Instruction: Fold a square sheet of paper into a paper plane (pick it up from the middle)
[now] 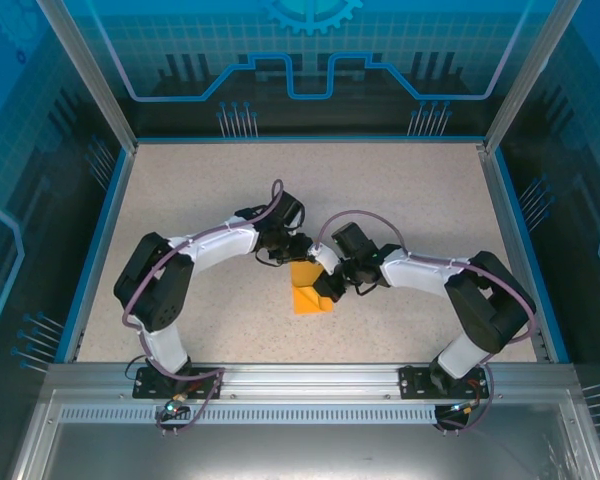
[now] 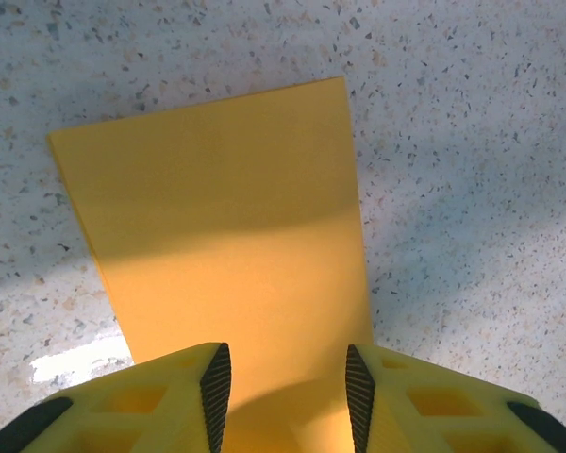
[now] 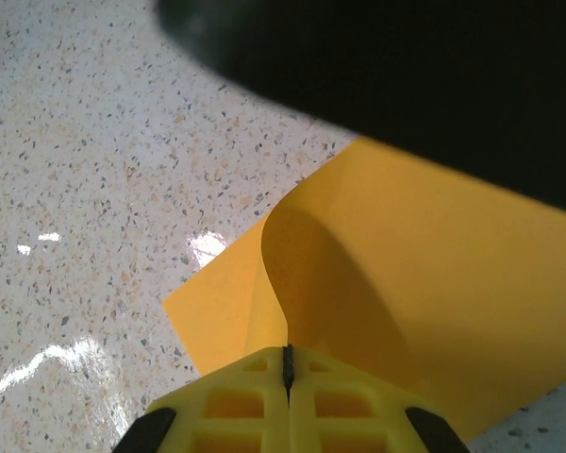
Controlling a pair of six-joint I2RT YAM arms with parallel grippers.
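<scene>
Paper (image 3: 434, 283) curls up, edge clamped in the right claw (image 3: 287, 366); the left claw (image 2: 288, 387), jaws apart, should press the fold flat.

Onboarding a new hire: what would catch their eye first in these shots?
The orange-yellow paper stands out at the middle of the speckled table. The right tool is shut on its edge, curling that part up; the left tool hangs over the flat part, jaws apart.

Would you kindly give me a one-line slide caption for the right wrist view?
Right gripper shut on a lifted edge of the paper, curling it above the speckled table.
</scene>
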